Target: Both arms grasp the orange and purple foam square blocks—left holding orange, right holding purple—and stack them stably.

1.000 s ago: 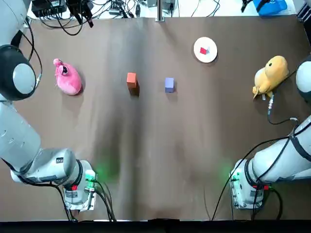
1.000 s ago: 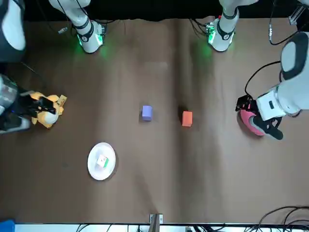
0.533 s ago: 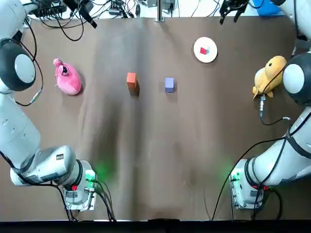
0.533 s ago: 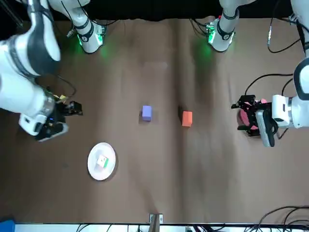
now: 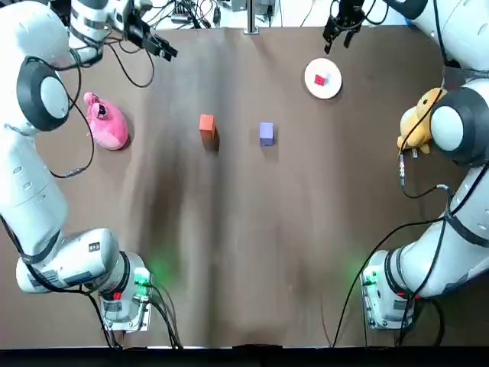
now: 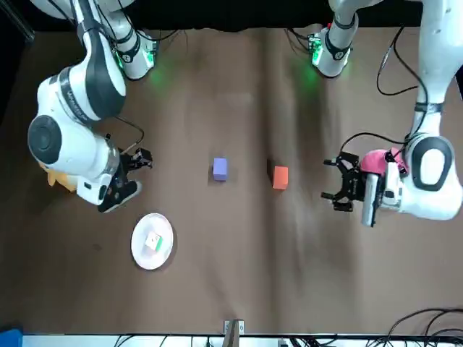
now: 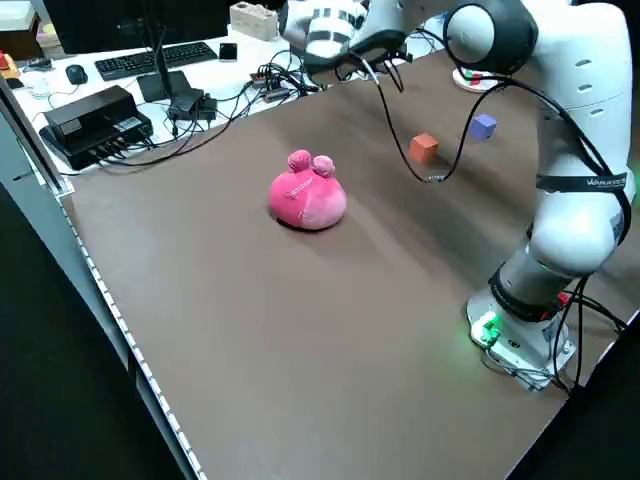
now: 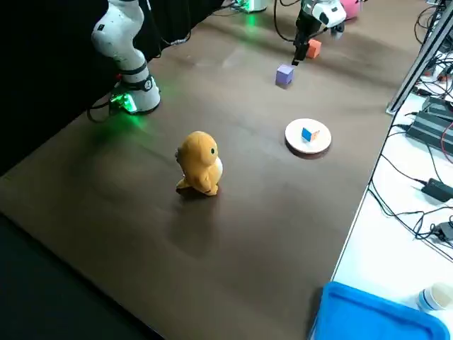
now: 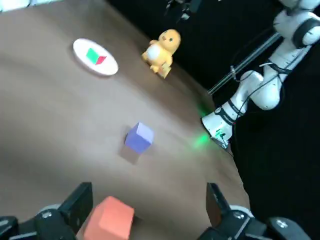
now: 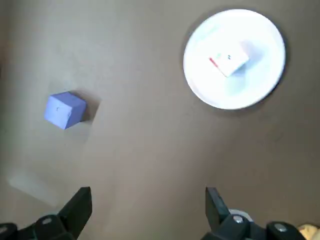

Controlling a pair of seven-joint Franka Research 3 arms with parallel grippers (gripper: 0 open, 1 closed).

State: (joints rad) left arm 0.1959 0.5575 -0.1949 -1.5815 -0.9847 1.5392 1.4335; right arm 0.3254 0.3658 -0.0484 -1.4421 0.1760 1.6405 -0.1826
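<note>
Reaching Out With Both Blocks Still Apart

Sitting on the far right part of the brown table [image 5: 252,245] is a white plate [image 5: 333,89]. It holds one small cube [image 5: 321,79] with red, white and other colours on it. A blue tub [image 8: 382,315] sits off the table, and what is inside it cannot be seen.

Both arms have moved since a second ago. Back then both grippers showed in part at the top edge of the view from above. Now the left gripper [image 6: 333,179] hangs in the air between the pink toy [image 5: 105,124] and the orange block [image 5: 207,126], closer to the block than half a second ago. Its fingers are wide apart and hold nothing. The right gripper [image 5: 338,35] hangs up high near the plate, on the purple block's side of the table. Its fingers are wide apart and empty too. The yellow toy [image 5: 424,118] sits near the right edge. The two blocks, the plate and the toys have not moved.

The orange block is a small plain square-sided piece with sharp corners. The purple block [image 5: 266,133] is about the same, in a soft purple. They stand side by side in the middle of the far half of the table, with a gap between them, not touching and not stacked.
</note>
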